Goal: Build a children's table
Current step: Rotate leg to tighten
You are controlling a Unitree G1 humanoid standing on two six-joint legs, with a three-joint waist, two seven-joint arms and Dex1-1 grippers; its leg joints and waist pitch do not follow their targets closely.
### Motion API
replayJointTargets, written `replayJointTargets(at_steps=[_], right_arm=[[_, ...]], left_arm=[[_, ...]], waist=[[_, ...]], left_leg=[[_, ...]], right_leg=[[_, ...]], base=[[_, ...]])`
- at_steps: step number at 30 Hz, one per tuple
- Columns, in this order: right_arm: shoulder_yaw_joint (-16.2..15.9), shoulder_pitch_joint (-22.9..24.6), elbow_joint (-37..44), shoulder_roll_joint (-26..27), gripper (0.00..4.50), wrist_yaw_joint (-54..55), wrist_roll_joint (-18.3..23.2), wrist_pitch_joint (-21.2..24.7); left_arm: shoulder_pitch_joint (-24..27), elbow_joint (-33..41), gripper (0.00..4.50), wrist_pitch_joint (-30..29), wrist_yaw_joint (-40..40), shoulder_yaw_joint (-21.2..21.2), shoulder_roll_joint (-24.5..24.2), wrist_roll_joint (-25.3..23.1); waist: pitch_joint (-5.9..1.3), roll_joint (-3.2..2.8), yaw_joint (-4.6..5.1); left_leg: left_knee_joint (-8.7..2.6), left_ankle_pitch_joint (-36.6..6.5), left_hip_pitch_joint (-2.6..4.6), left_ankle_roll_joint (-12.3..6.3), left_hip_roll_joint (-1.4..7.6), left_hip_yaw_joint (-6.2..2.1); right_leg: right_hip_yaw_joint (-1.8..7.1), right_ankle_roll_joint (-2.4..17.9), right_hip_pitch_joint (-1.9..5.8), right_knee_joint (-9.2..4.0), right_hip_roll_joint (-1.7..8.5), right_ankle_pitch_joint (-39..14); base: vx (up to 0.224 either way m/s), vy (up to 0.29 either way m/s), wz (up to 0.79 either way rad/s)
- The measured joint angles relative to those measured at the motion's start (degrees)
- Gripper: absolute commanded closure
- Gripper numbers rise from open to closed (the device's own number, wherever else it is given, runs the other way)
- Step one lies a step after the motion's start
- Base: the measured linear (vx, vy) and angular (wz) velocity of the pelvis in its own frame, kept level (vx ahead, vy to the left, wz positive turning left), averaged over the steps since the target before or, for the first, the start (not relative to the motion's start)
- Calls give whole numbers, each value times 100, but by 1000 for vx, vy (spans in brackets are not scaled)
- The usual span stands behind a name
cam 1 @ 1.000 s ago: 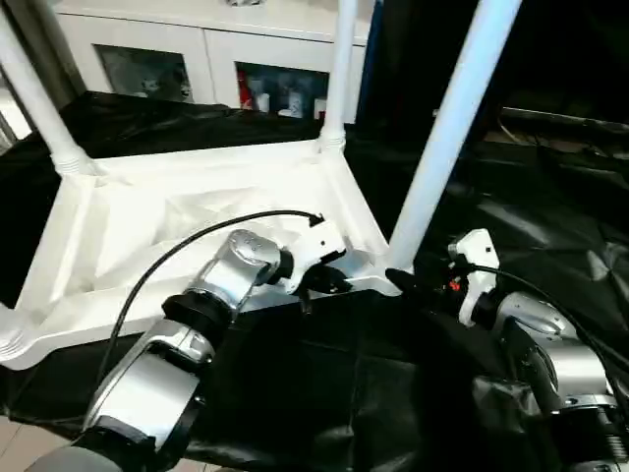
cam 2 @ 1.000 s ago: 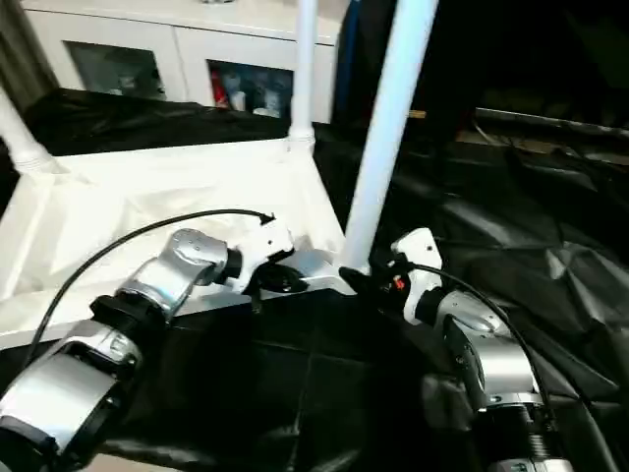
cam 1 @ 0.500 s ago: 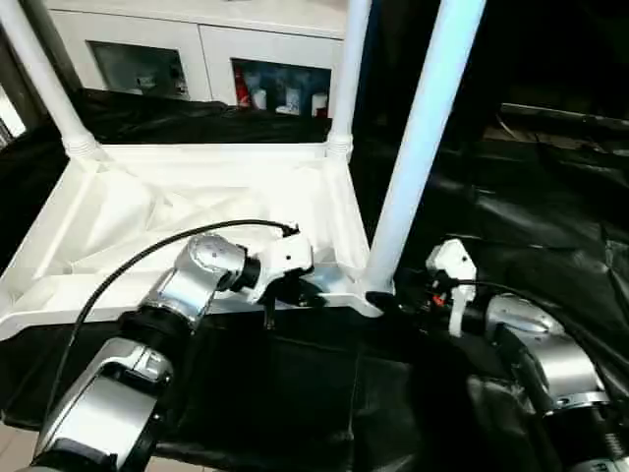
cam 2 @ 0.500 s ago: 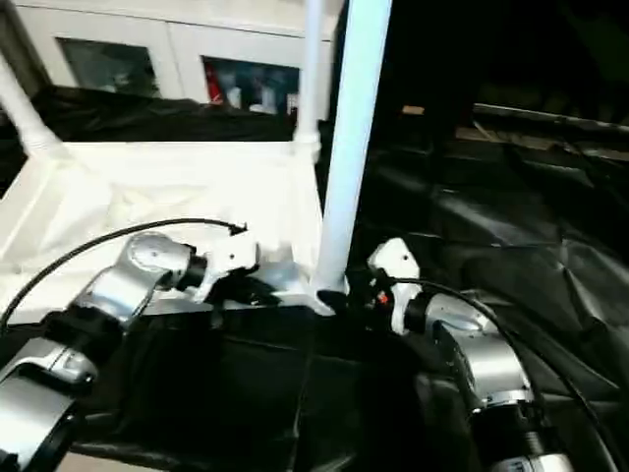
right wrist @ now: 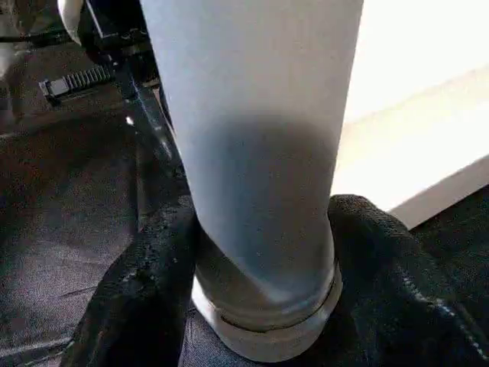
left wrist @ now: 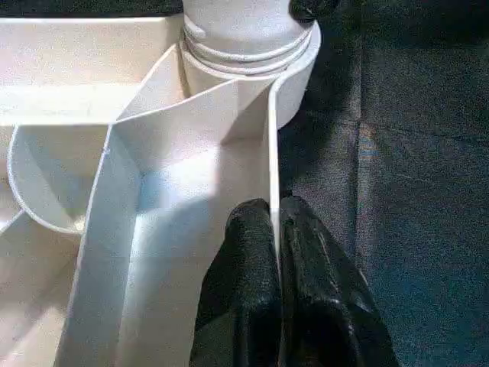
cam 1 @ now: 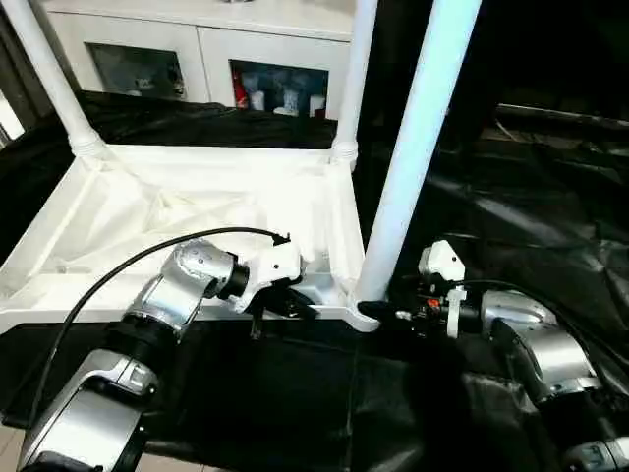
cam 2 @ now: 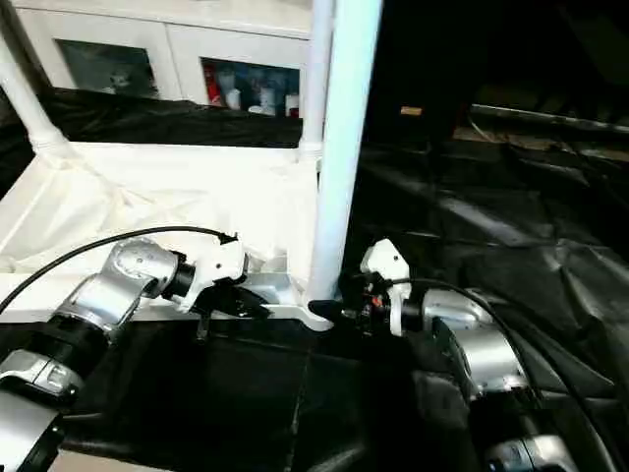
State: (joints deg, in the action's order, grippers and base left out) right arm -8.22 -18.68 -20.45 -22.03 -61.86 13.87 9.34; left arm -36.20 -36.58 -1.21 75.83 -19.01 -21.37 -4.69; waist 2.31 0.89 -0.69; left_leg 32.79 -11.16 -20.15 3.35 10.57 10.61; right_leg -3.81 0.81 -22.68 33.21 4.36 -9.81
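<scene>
Right wrist view: right hand [right wrist: 260,306] straddles the leg [right wrist: 260,138]; left hand [left wrist: 276,252] pinches the tabletop's rim [left wrist: 273,153].

Near leg [cam 1: 418,147]: was leaning away from the tabletop [cam 1: 128,211] a second ago, now close to upright in its corner socket [left wrist: 252,46].

Right gripper [right wrist: 256,252]: jaws have drawn in around the leg's base, black fingers [right wrist: 137,283] on either side of the tube.

Left gripper [left wrist: 276,252]: has kept its place on the near rim (fingers pinch the thin rim wall).
</scene>
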Motion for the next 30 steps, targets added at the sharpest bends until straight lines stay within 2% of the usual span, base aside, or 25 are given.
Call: replayJointTargets(at_steps=[11,14,18,22,24,26,27,30], right_arm=[[109,311,407,68,233,276,-4,32],[242,348,401,340,238,945,-114,10],[530,441,431,994,240,2380,-360,56],[696,411,432,1510,241,3550,-544,172],[832,247,294,1893,241,4370,-733,205],[886,153,211,2005,241,4750,-797,217],[897,135,193,2008,185,4820,-803,229],[897,121,223,2072,165,4876,-802,260]], left_arm=[[29,77,450,-36,-176,-2,103,-31],[-44,-85,450,-149,-672,76,279,-78],[-222,-282,450,-453,-1425,136,616,-251],[-347,-421,450,-720,-2061,147,975,-362],[-469,-576,450,-861,-2522,182,1247,-449],[-498,-615,450,-961,-2784,188,1424,-473],[-497,-623,450,-988,-2866,189,1489,-475],[-496,-626,450,-990,-2866,195,1495,-475]], waist=[[4,0,-23],[16,9,-19],[34,27,49],[50,8,68],[81,-29,82],[91,-58,104],[94,-76,115],[99,-81,161]], left_leg=[[0,0,3,0,0,1],[0,0,6,0,-3,2],[0,0,8,0,-13,-2],[-2,0,7,0,-35,-23],[-5,-1,6,-1,-46,-50],[-23,-2,6,-3,-61,-56],[-34,-2,11,-3,-61,-58],[-45,-2,11,-4,-71,-58]], right_leg=[[2,-3,-5,-2,0,-2],[6,-29,-6,-7,0,-17],[8,-40,-8,-23,6,-24],[10,-46,-2,-58,11,-28],[-4,-48,-9,-112,11,-30],[-5,-52,4,-171,16,-32],[-11,-52,29,-215,16,-32],[-4,-53,71,-257,18,-32]], base=[[0,0,0],[0,0,0],[0,0,0],[0,0,0],[0,0,0],[0,0,0],[0,0,0],[0,0,0]])
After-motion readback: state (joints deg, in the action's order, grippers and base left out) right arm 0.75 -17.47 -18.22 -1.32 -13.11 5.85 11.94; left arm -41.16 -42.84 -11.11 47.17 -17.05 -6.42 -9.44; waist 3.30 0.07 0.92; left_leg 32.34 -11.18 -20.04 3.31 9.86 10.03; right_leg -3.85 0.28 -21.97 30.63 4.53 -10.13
